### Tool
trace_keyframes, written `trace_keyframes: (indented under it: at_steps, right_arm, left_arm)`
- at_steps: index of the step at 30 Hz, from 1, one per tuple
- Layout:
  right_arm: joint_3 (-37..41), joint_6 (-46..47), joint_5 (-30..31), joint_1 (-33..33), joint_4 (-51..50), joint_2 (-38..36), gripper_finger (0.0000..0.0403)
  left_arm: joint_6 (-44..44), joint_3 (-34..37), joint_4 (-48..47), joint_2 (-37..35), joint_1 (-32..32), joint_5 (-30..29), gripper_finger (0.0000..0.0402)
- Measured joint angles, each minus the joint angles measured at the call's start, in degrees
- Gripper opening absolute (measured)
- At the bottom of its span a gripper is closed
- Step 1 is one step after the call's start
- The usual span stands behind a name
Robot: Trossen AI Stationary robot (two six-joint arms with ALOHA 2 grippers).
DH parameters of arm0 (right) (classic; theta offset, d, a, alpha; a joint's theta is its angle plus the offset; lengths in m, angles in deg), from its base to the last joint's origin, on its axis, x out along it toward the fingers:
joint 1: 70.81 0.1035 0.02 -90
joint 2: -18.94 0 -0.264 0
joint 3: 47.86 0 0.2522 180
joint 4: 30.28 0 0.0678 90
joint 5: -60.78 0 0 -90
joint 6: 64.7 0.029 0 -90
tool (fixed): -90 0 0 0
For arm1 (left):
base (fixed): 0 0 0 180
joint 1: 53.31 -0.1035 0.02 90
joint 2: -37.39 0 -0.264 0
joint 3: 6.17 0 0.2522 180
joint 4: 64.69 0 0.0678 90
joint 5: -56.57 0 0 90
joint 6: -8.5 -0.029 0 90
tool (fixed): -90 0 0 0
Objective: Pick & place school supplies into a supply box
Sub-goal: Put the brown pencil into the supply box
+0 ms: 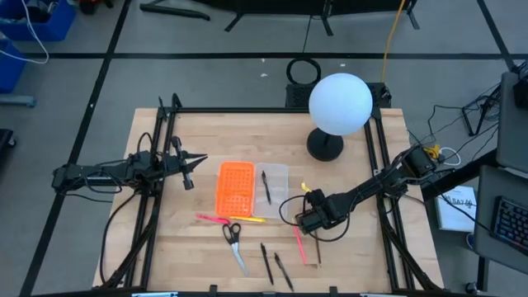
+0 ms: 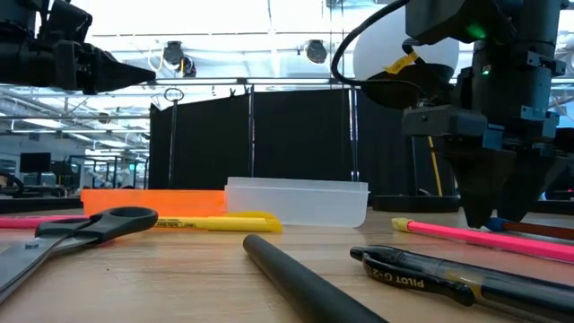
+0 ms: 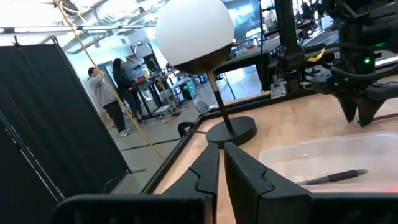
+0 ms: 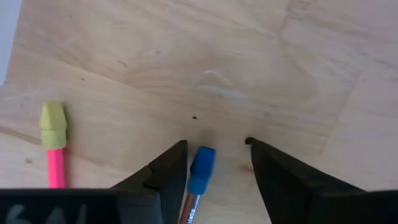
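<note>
Right of the supply box (image 1: 252,188), the right gripper (image 4: 214,163) stands open astride the reddish-brown pencil (image 4: 199,174), apparently off-centre; closing may push it aside. The left gripper (image 1: 189,167) waits left of the box, clenched and empty.

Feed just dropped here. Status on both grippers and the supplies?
Right gripper down at table, fingers open astride blue-capped pencil. Left gripper shut, parked beside supply box. One pen in box. Pink pencil alongside.

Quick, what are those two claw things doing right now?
Left gripper: fingers shut, empty, raised beside the supply box.
Right gripper: fingers open, straddling the blue-capped reddish-brown pencil, not yet gripping.
</note>
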Motion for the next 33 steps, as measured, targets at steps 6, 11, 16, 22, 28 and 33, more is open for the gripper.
trace_keyframes:
  at_steps: [6,11,16,22,28,33]
  right_arm:
    - [0.1,0.4,0.1,0.4,0.6,0.3,0.0153]
    - [0.0,1.0,0.0,1.3,0.8,1.5,0.0151]
    - [0.0,-0.7,-0.8,1.7,2.4,1.5,0.0151]
    - [0.0,0.0,-4.8,1.8,7.1,1.4,0.015]
    - [0.0,0.0,-3.2,1.9,4.7,1.6,0.015]
    - [0.0,-0.6,-2.0,1.7,4.1,1.6,0.015]
  left_arm:
    - [0.1,0.0,-0.4,0.0,0.0,0.0,0.0035]
    - [-0.8,0.0,-0.4,0.0,0.0,0.0,0.0035]
    - [-0.8,0.0,-0.5,0.0,0.0,0.0,0.0035]
    - [-0.8,0.0,-0.6,0.0,0.0,0.0,0.0035]
    - [-0.8,0.0,-0.7,0.0,0.0,0.0,0.0035]
    - [-0.8,0.0,-0.7,0.0,0.0,0.0,0.0035]
